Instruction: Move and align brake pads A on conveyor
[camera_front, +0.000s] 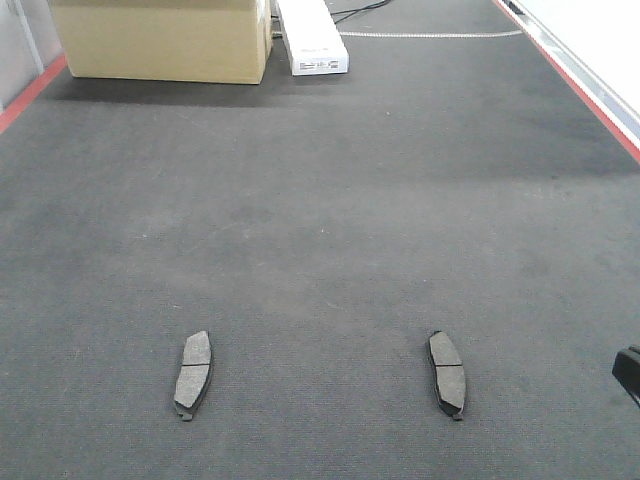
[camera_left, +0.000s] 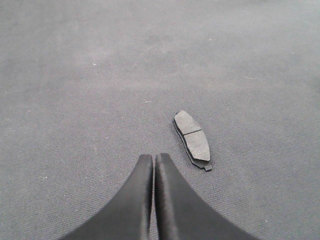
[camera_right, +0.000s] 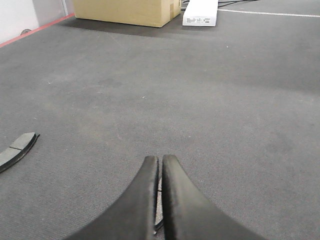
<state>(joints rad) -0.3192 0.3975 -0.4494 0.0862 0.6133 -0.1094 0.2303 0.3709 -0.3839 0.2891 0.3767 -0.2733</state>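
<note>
Hovering empty over the conveyor (camera_front: 320, 200), left gripper (camera_left: 153, 159) and right gripper (camera_right: 160, 160) both pinched closed, probably for nudging rather than grasping, near one pad (camera_front: 194, 373) and a second pad (camera_front: 447, 373) lying flat, well apart, far from the box (camera_front: 160, 40).

A tan cardboard box (camera_front: 160, 38) is sitting at the far left, casting a shadow toward the front camera. Just beside its right corner a long white carton (camera_front: 312, 38), with dark printing on its near end, is lying lengthwise and pointing away. Black cables (camera_front: 358, 10) are trailing behind the carton. A thin white line (camera_front: 430, 35) is running from the carton toward the right. A pale, bright surface (camera_front: 600, 40) is filling the upper right corner, and a light grey panel (camera_front: 18, 40) is standing at the upper left
</note>
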